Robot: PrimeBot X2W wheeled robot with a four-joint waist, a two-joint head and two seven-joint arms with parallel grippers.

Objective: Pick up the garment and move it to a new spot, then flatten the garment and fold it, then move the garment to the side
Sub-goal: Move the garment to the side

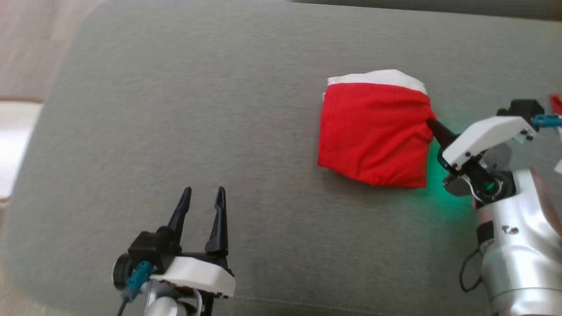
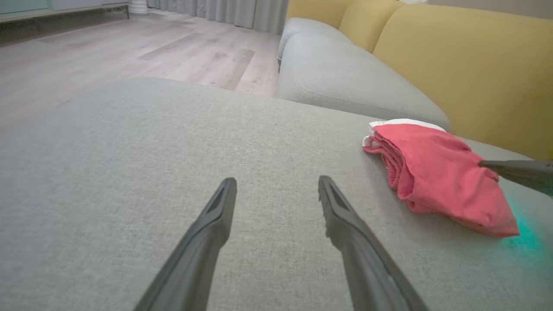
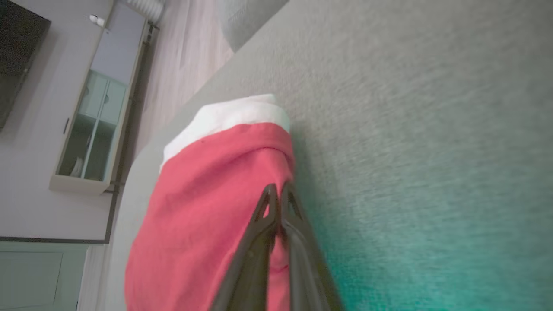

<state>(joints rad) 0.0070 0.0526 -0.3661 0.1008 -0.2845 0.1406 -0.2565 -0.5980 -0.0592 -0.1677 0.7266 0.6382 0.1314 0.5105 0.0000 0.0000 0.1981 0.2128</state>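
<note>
Grey woven fabric covers the broad sofa cushion [image 1: 175,109] that serves as the work surface. The folded red garment with a white band [image 1: 373,131] lies at two o'clock on it, seemingly ready for the move aside. The right gripper [image 1: 432,125] pinches the garment's three o'clock edge, likely to drag it. The left gripper [image 1: 204,195] sits at seven o'clock, fingers spread and empty.

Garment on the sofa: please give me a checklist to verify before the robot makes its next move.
1. Garment folded into a compact bundle: ok.
2. Right pincer shut on the garment's edge: ok, fingers together on the red fabric.
3. Left pincer apart from the garment: ok, it is open.
4. Garment fully on the grey cushion: ok.
5. Grip holds all folded layers: cannot tell.
</note>
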